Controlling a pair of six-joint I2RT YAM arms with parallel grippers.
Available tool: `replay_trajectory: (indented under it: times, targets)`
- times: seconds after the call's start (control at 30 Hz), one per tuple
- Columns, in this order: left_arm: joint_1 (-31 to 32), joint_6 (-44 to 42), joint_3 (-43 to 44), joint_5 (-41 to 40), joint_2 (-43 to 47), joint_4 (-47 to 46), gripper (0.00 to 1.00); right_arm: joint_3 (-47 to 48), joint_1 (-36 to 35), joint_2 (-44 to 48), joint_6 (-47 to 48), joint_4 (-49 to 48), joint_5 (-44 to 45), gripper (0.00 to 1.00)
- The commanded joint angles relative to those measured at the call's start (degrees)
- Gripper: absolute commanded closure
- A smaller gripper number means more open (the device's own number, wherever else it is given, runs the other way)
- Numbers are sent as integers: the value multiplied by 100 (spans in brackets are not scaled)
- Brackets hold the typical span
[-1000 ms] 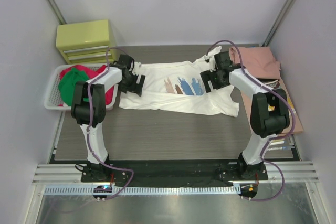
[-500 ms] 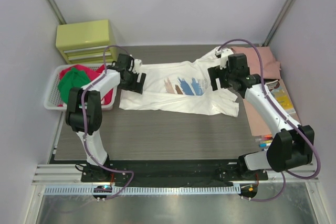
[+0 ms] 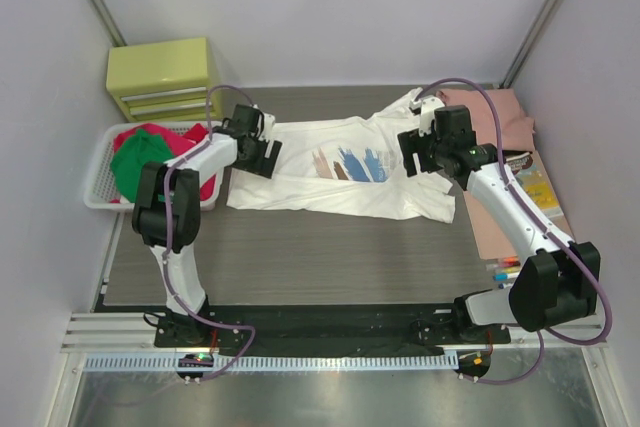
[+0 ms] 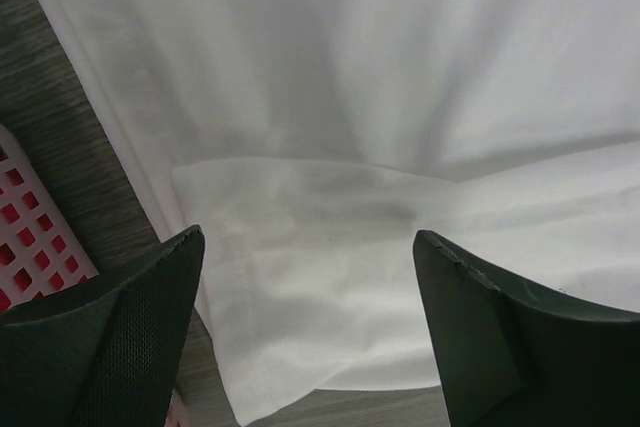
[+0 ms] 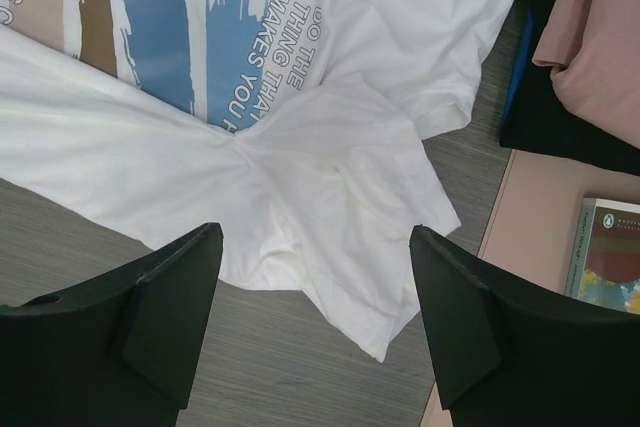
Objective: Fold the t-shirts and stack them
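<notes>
Here, a white shirt (image 3: 340, 182) with a blue, brown and pink print lies spread across the middle of the grey tabletop (image 3: 300, 257), its near edge doubled over in a loose fold. The left pincer (image 4: 308, 239) hangs over the shirt's left end, jaws wide apart and holding nothing. The right pincer (image 5: 315, 235) hangs over the shirt's right end, above a crumpled sleeve, equally wide and empty.

Just beside the shirt's left end stands a white basket (image 3: 98, 192) holding a red shirt (image 3: 190, 137) and a green shirt (image 3: 135, 162). Off the shirt's right end lie a pink shirt (image 3: 495, 117), a black shirt (image 5: 550, 117) and a book (image 5: 610, 257).

The trouble, by the look of it, sits in the layers. Cloth is doubled under both pincers, so a shallow pinch may take only the top ply and leave the rest behind. The bunched sleeve could be dragged into a knot rather than laid flat. Should one arm pull harder than the other, the fold would probably skew. At the shirt's left end, a finger may catch the basket's wall.
</notes>
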State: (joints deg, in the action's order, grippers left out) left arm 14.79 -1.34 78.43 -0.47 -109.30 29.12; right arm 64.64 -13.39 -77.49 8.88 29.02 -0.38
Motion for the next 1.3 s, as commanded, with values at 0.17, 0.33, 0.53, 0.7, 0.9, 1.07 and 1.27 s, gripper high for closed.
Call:
replay_trajectory:
  times: [0.17,0.33,0.53,0.7,0.9,1.07,1.27]
  targets:
    - [156,-33,287,21,-566,-205,20,-154,-24,41,105,-71,223,18]
    - [191,72,462,-628,-891,-135,18,-110,-24,6,26,-80,126,18]
    - [200,266,717,-1561,-1094,23,13,-197,-24,6,8,-107,-120,18]
    - [191,266,700,-1395,-962,41,13,-224,-24,-3,-1,-115,-138,18]
    - [191,161,726,-1666,-962,163,10,-163,-24,24,69,-80,-15,16]
    - [183,161,726,-1912,-901,217,9,-154,-24,68,87,-36,-58,15]
    - [183,205,647,-1799,-559,42,7,-267,-24,94,140,-27,-199,15]
